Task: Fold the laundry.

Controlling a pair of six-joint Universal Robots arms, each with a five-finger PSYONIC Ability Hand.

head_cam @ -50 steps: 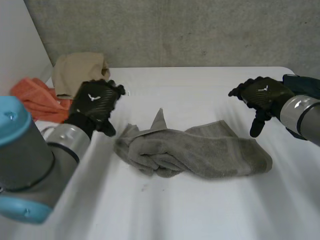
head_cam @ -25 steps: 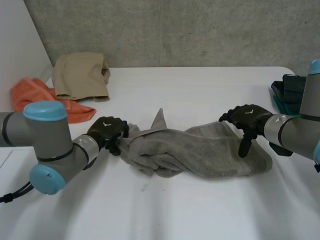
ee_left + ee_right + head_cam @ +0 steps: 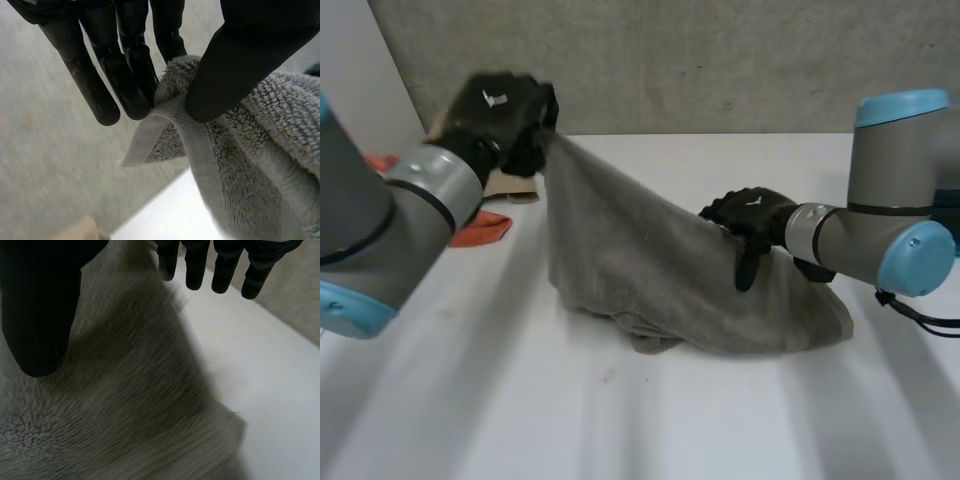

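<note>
Two hands on one grey towel [image 3: 640, 260], left hand [image 3: 505, 110] pinching a corner between thumb and fingers [image 3: 125, 75], raised off the white surface [image 3: 670, 420], right hand [image 3: 750, 215] fingers straight, resting on the towel's edge

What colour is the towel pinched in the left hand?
Plain grey. The towel shows best in the left wrist view, pinched by the left hand.
</note>
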